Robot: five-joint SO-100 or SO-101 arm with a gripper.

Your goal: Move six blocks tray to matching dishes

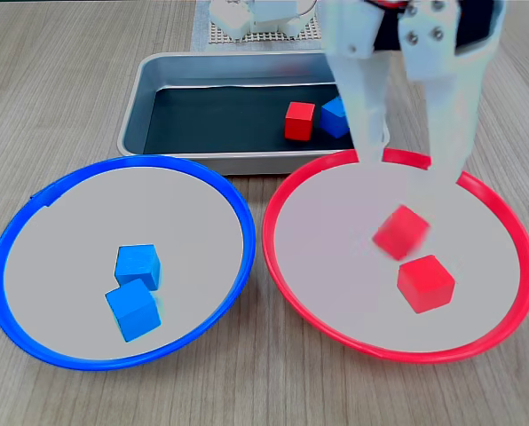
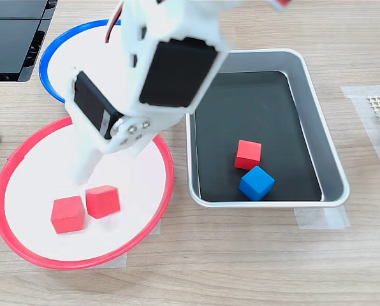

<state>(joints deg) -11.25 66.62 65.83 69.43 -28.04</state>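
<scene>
Gripper point(image 1: 408, 169): jaws partly open above the red dish point(image 1: 513, 222), holding nothing
Blurred red block point(image 1: 401, 232): just below the fingertips, beside another red block point(image 1: 426, 283)
Blue dish point(image 1: 34, 204): two blue blocks point(image 1: 137, 265)
Tray point(image 1: 158, 75): one red, one blue block

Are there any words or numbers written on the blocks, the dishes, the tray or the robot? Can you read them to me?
No, there is nothing to read here.
The red blocks and blue blocks have plain faces.
The red-rimmed dish, the blue-rimmed dish and the tray carry no label.
The robot arm shows only screws, no writing.
</scene>
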